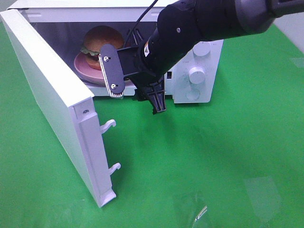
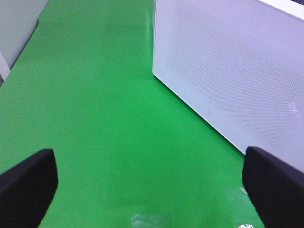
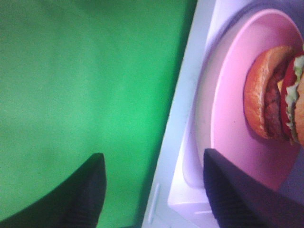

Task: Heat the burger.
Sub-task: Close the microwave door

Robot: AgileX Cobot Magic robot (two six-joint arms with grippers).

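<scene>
Green matte worktop [image 1: 228, 152]; white microwave [image 1: 209, 90] open, golden-bun burger [image 1: 102, 39] on pink plate [image 1: 81, 65] inside; left pincer [image 2: 152, 190], right pincer [image 1: 135, 88] spread.

The right gripper [image 1: 135, 85] hangs at the microwave's [image 1: 197, 71] open mouth, jaws apart, gripping nothing. Just beyond its fingers the burger [image 1: 102, 40] sits on a pink plate [image 1: 85, 71]. The door [image 1: 47, 99] stands wide open beside it.

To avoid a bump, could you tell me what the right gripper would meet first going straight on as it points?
Probably the microwave's white front sill, straight ahead of the open right gripper; the pink plate carrying the burger lies just beyond. Depth is hard to judge.
</scene>
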